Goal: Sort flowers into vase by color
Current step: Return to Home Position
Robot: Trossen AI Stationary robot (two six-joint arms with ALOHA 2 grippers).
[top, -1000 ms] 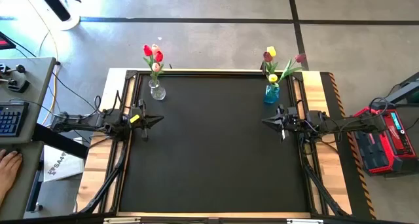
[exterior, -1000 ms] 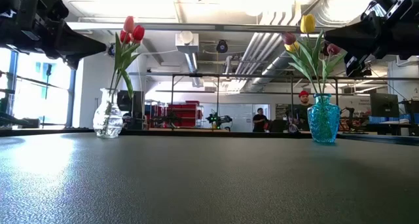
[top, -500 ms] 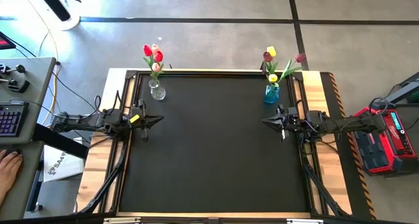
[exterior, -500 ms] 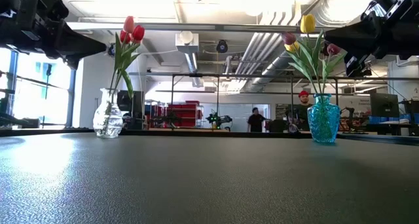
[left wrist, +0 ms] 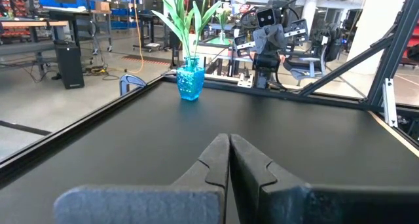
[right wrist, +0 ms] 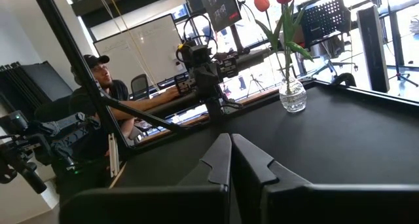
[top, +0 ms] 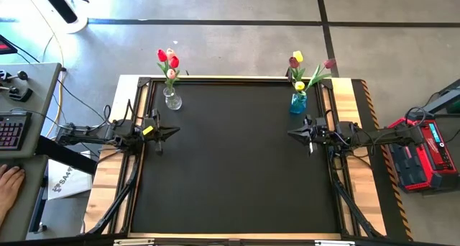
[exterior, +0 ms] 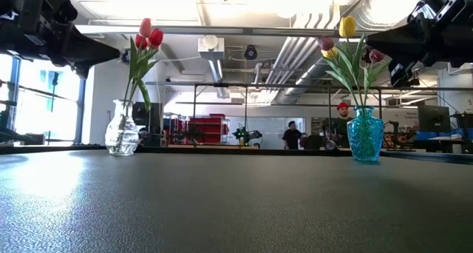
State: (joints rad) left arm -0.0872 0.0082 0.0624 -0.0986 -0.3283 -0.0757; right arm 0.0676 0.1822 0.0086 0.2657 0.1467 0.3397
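Red and pink tulips (top: 168, 60) stand with their stems in a clear glass vase (top: 172, 100) at the table's far left corner. Yellow and dark maroon tulips (top: 300, 67) stand in a blue glass vase (top: 297, 103) at the far right corner. My left gripper (top: 175, 131) hovers shut above the table's left edge, near the clear vase, pointing right. My right gripper (top: 291, 134) hovers shut above the right edge, near the blue vase, pointing left. Neither holds anything. In the low view the vases (exterior: 122, 135) (exterior: 365, 134) stand upright.
The black mat (top: 230, 160) lies bare between the arms. A black frame (top: 140, 167) borders it. A person's hand (top: 7, 181) rests at a desk with a keyboard on the left. A red case (top: 420, 152) sits right of the table. People stand in the room beyond.
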